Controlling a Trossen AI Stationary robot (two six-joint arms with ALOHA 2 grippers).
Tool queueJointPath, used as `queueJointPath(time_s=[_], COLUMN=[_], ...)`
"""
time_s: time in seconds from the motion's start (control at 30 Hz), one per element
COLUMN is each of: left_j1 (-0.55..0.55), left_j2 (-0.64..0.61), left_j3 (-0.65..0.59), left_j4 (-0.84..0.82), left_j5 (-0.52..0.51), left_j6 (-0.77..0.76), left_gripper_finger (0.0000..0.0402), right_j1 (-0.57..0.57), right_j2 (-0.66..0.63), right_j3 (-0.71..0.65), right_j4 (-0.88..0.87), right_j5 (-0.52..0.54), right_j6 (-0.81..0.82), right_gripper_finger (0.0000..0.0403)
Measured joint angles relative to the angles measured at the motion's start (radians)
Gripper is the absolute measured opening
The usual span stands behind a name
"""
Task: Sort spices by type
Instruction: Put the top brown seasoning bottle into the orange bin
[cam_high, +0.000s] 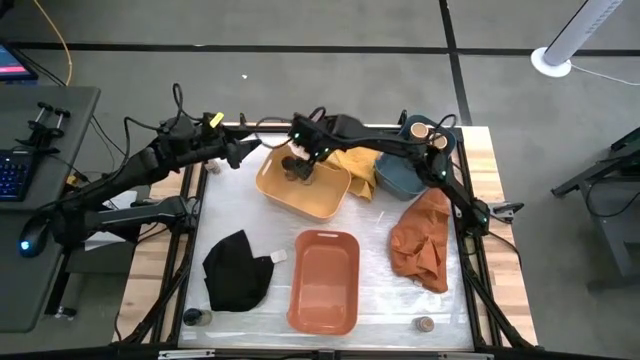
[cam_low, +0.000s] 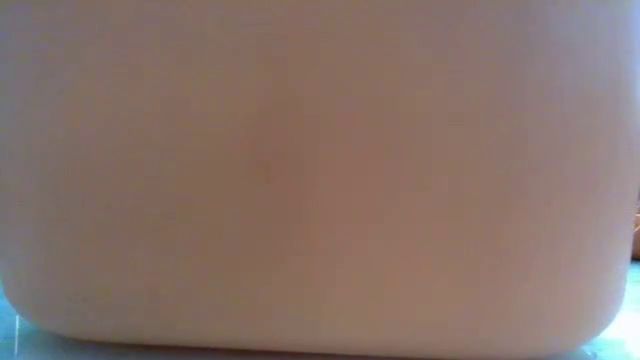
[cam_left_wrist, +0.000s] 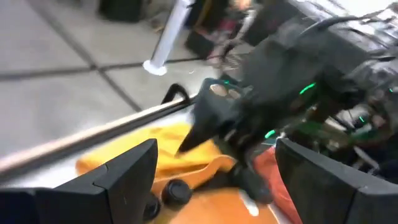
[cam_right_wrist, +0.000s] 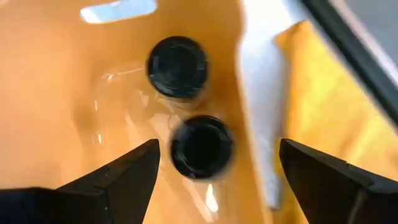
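Two spice jars with dark caps (cam_right_wrist: 177, 65) (cam_right_wrist: 201, 146) stand upright on the floor of the yellow tub (cam_high: 325, 200). My right gripper (cam_right_wrist: 217, 168) hangs open above them, over the tub (cam_high: 300, 165), its fingers on either side of the nearer jar and clear of it. My left gripper (cam_high: 240, 152) is moving, open, at the tub's left, level, looking at the right arm; two dark caps show there. Two tan-topped jars (cam_high: 420, 130) (cam_high: 437, 142) stand in the blue tub (cam_high: 395, 175). Single jars stand near the front edge, left (cam_high: 197, 317) and right (cam_high: 424, 323).
An orange tub (cam_high: 323, 280) stands at the front middle and fills the low view (cam_low: 320, 180). A yellow cloth (cam_high: 355, 165) lies between the yellow and blue tubs, an orange cloth (cam_high: 422, 240) at the right, a black cloth (cam_high: 238, 270) at the front left.
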Motion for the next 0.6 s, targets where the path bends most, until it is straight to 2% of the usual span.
queueJointPath(time_s=[0.1, 0.17, 0.3, 0.43, 0.5, 0.6], left_j1=[0.023, 0.059, 0.126, 0.151, 0.152, 0.149], left_j2=[0.039, 0.1, 0.285, 0.434, 0.475, 0.488], left_j3=[0.034, 0.081, 0.185, 0.209, 0.209, 0.209], left_j4=[-0.148, -0.313, -0.654, -0.904, -0.966, -0.964], left_j5=[-0.086, -0.099, -0.168, -0.383, -0.473, -0.527], left_j6=[-0.144, -0.173, -0.085, -0.04, -0.082, -0.124], left_gripper_finger=[0.0311, 0.0308, 0.0297, 0.0282, 0.0274, 0.0259], right_j1=[-0.021, -0.036, -0.066, -0.087, -0.092, -0.091], right_j2=[-0.052, -0.084, -0.133, -0.161, -0.162, -0.161], right_j3=[0.001, 0.002, 0.002, 0.002, 0.002, 0.002], right_j4=[-0.039, -0.053, -0.095, -0.175, -0.213, -0.251], right_j5=[0.004, 0.004, 0.005, 0.013, 0.013, 0.039], right_j6=[-0.009, -0.007, 0.008, 0.007, -0.013, -0.058], right_gripper_finger=[0.0327, 0.0327, 0.0327, 0.0328, 0.0328, 0.0328])
